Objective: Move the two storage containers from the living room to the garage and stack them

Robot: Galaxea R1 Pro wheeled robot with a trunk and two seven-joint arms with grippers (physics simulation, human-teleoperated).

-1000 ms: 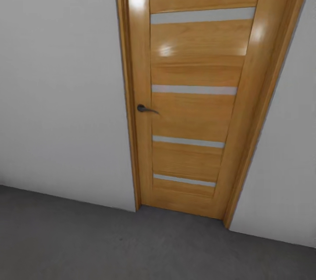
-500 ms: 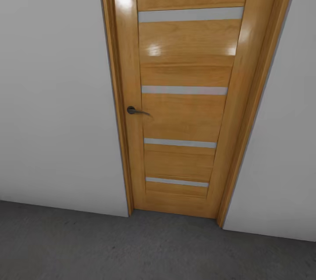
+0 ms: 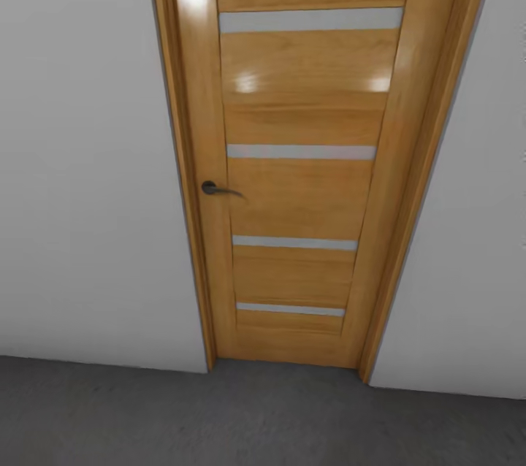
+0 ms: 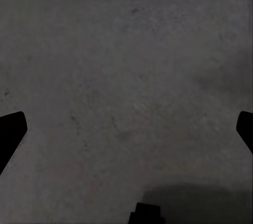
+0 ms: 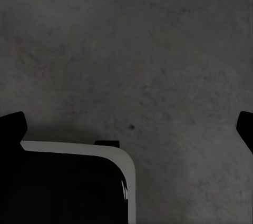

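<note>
The head view faces a closed wooden door point(image 3: 307, 159) of warm honey colour, set in a matching frame between pale grey walls point(image 3: 80, 159). Four narrow frosted strips cross the door panel one above another, and glossy highlights sit on its upper part. A dark lever handle point(image 3: 218, 189) sits at the door's 9 o'clock edge, its lever pointing toward the middle of the panel. Below the door and walls, at 6 o'clock in that view, runs a band of dark grey, slightly mottled concrete floor point(image 3: 256, 415); this is the garage, going by the bare walls and concrete.

The left wrist view looks straight down on that floor. The left pincer point(image 4: 129, 129) stands wide open: its two dark fingertips point(image 4: 11, 132) show at opposite edges of the picture with bare concrete between them, gripping nothing. A small dark piece of the robot juts in at the lower edge, with a soft shadow around it.

The right wrist view also looks down on concrete. The right pincer point(image 5: 129, 129) is likewise spread wide and empty, fingertips point(image 5: 13, 125) at opposite edges. Beneath it lies a dark, rounded-cornered part of the robot point(image 5: 68, 187) with a pale rim, standing over the floor.
</note>
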